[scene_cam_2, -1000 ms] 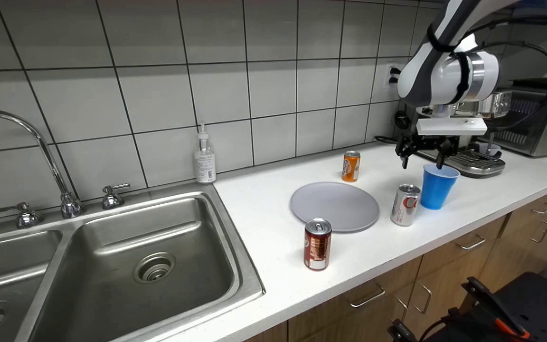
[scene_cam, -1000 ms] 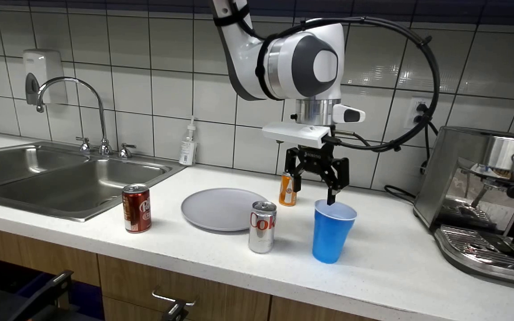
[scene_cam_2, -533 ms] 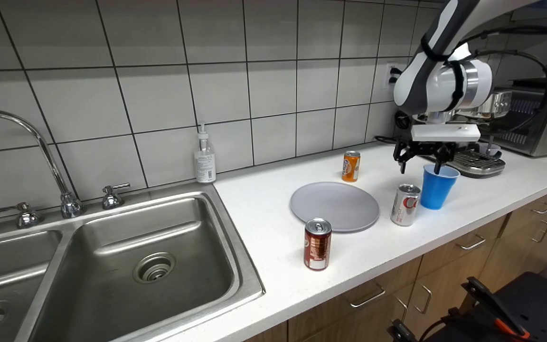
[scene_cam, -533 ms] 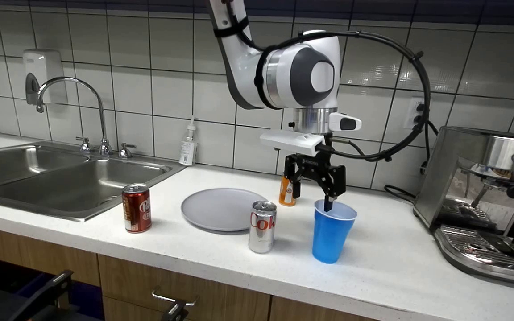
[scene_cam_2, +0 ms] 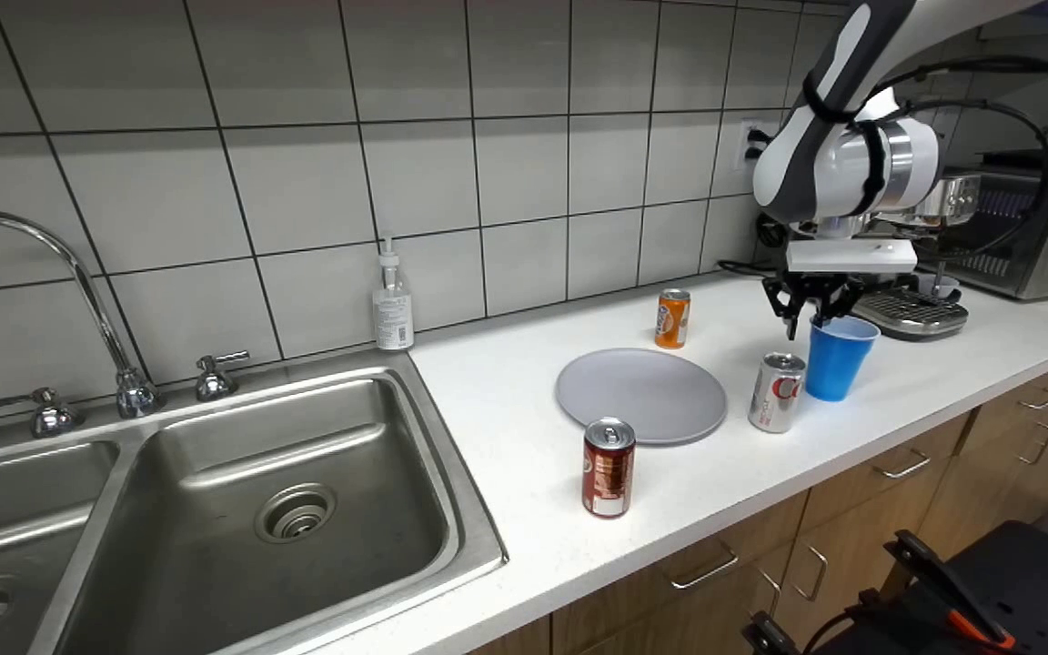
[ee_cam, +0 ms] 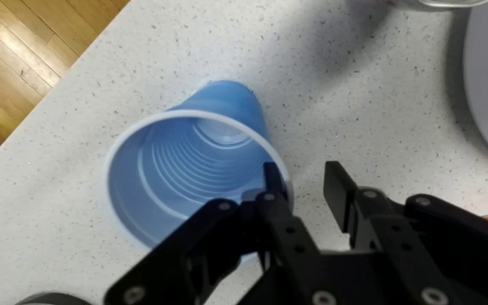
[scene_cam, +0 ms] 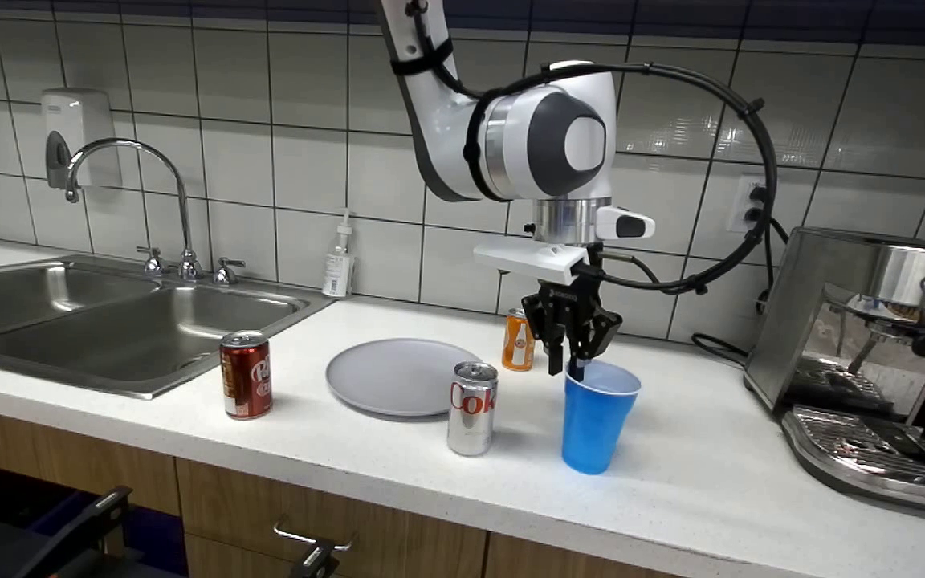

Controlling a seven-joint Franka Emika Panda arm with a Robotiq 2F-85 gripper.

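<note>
A blue plastic cup (scene_cam: 593, 429) with a white rim stands on the counter in both exterior views. My gripper (scene_cam: 566, 372) points down at the near-plate side of its mouth. In the wrist view the gripper (ee_cam: 302, 164) straddles the rim of the cup (ee_cam: 176, 169): one finger (ee_cam: 273, 178) is inside against the wall, the other finger (ee_cam: 338, 190) hangs outside with a gap of bare counter between it and the rim. The jaws are partly closed, gripping nothing. A silver Coke can (scene_cam: 472, 413) stands beside the cup, an orange can (scene_cam: 518, 345) behind the gripper.
A grey plate (scene_cam: 390, 377) lies between the silver can and a red Dr Pepper can (scene_cam: 246, 377). To one side is the steel sink (scene_cam_2: 474, 537) with its faucet; a soap bottle (scene_cam_2: 393, 314) stands by the wall. The espresso machine (scene_cam: 880, 337) is past the cup.
My gripper has come down toward the cup, and one finger has entered its mouth. Over the last half second the fingers have drawn much closer together. The cup's rim has shifted very slightly.
</note>
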